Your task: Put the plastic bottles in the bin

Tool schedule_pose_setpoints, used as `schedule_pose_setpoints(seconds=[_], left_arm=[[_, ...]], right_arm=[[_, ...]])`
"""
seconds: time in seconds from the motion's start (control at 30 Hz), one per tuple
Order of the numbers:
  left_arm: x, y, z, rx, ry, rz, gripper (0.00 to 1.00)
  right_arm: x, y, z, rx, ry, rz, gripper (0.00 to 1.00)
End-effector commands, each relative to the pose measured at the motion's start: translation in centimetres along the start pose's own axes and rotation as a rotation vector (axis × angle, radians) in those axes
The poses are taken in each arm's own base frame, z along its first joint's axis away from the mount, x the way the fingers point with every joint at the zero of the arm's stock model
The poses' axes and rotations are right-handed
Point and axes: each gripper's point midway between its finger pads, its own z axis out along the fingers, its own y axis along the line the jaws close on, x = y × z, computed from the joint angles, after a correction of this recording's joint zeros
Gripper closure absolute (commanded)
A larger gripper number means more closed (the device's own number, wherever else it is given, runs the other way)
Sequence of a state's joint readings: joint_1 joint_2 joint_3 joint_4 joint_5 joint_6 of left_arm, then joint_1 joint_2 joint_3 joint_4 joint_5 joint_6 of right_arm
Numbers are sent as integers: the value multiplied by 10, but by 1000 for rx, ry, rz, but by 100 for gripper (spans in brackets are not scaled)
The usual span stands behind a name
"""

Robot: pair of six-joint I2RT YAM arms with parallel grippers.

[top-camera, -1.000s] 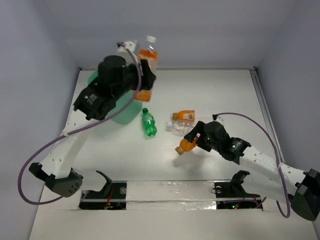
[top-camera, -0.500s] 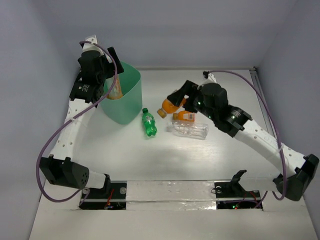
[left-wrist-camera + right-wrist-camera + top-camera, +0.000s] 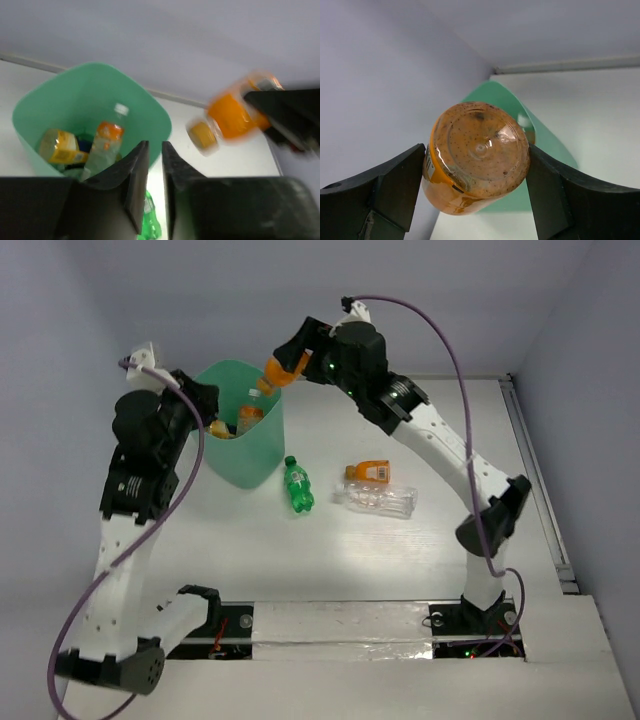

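Observation:
The mint-green bin (image 3: 262,455) stands at the back left, with plastic bottles (image 3: 248,416) lying inside; the left wrist view shows a white-capped one (image 3: 107,144) and a yellow-labelled one (image 3: 56,146) in the bin (image 3: 75,95). My right gripper (image 3: 287,363) is shut on an orange bottle (image 3: 277,371), tilted cap-down over the bin's right rim; its base (image 3: 479,150) sits between my right gripper's (image 3: 477,156) fingers. My left gripper (image 3: 204,403) hovers at the bin's left rim, jaws nearly together and empty (image 3: 155,148). On the table lie a green bottle (image 3: 298,486), an orange bottle (image 3: 371,471) and a clear bottle (image 3: 381,500).
Grey walls close in the table at the back and both sides, near the bin. A metal rail (image 3: 535,480) runs along the table's right edge. The arm bases sit at the near edge.
The left arm pulled back from over the bin, its bottle now inside, and its jaws closed. The right arm swung the orange bottle from above the table up to the bin's rim.

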State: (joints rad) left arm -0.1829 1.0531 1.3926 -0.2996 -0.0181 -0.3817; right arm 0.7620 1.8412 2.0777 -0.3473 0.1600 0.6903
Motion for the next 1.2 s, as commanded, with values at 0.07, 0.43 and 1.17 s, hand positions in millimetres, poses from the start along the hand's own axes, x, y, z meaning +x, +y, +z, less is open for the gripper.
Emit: schedule_pose_setpoints(seconds=[0.07,0.43,1.17], left_arm=[[75,-16,-35,131,200,-78,100],[203,-23,-71,237,483,-179,81],[322,0,28,-125,662,13,8]], right_arm=[[-17,67,23,-157,-53,-20,41],[-4,79,25,-215,-28,-23,0],[117,-161,-215,183,185,-89,22]])
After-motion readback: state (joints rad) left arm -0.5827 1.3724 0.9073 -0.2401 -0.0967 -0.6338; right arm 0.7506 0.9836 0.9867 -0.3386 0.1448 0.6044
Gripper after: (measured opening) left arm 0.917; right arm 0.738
